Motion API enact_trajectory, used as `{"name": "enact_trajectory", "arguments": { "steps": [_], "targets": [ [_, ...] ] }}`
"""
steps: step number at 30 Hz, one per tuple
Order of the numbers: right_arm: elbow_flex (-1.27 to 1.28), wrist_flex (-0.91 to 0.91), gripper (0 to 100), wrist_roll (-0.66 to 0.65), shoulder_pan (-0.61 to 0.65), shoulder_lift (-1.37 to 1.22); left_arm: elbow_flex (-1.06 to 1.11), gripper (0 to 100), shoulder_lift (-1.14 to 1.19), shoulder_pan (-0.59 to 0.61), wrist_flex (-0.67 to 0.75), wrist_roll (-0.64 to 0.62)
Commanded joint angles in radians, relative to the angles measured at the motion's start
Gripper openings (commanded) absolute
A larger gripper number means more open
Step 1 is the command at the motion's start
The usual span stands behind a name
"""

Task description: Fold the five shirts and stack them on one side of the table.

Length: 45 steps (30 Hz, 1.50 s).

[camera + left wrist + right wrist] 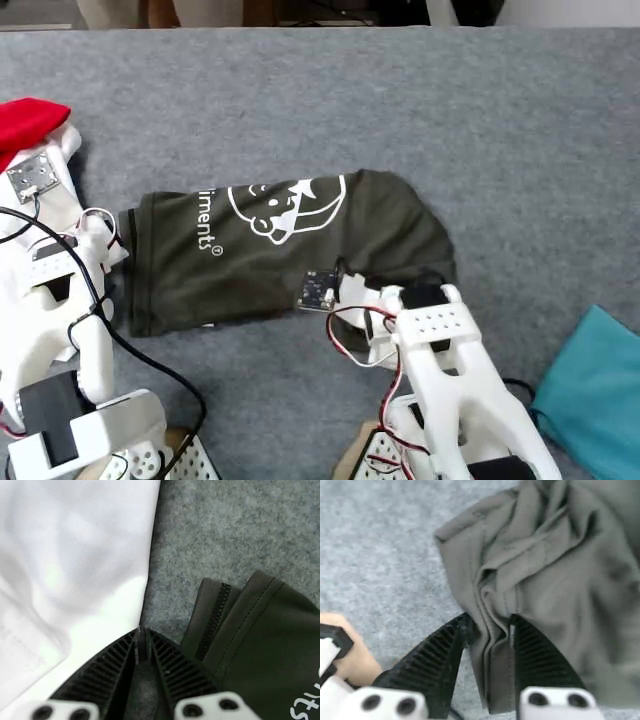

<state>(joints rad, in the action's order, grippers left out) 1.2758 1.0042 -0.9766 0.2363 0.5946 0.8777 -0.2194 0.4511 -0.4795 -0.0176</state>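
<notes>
A dark olive shirt (pixel 280 250) with a white print lies flat across the middle of the grey table (pixel 450 110). My right gripper (pixel 350 283) is at its near edge, right of centre. In the right wrist view the right gripper (pixel 490 627) is closing on a bunched fold of the dark olive shirt (pixel 560 570). My left gripper (pixel 115 245) is at the shirt's left end. There the left gripper (pixel 142 632) is shut with nothing in it, over bare table between a white shirt (pixel 75 555) and the dark olive shirt's hem (pixel 260 640).
The white shirt (pixel 68 150) lies at the left edge under my left arm, and a red shirt (pixel 25 120) sits beside it at the far left. A teal shirt (pixel 595 385) lies smooth at the near right corner. The far strip of the table is bare.
</notes>
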Motion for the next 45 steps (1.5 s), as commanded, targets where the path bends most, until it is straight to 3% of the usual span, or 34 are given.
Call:
{"name": "enact_trajectory", "arguments": {
  "steps": [1, 5, 10, 15, 25, 36, 45],
  "targets": [
    [0.021, -0.009, 11.7, -0.012, 0.008, -0.016, -0.044, 2, -0.005, 0.000, -0.008, -0.003],
    [0.024, -0.011, 10.8, -0.012, 0.007, -0.016, -0.044, 2, -0.005, 0.000, -0.008, -0.003],
    [0.018, -0.012, 1.2, -0.012, -0.036, -0.015, -0.044, 2, -0.005, 0.000, -0.008, -0.003],
    [-0.027, -0.006, 0.5, -0.009, -0.041, -0.015, -0.044, 2, -0.005, 0.000, -0.008, -0.002],
    [-0.433, 0.224, 0.5, -0.015, -0.082, -0.041, -0.044, 2, -0.005, 0.000, -0.008, 0.006],
    [-0.903, 0.259, 0.6, -0.072, -0.048, -0.504, -0.044, 2, -0.005, 0.000, -0.008, 0.017],
    [-1.142, 0.334, 0.9, -0.180, 0.030, -0.725, -0.044, 2, -0.005, 0.000, -0.006, 0.017]
  ]
}}
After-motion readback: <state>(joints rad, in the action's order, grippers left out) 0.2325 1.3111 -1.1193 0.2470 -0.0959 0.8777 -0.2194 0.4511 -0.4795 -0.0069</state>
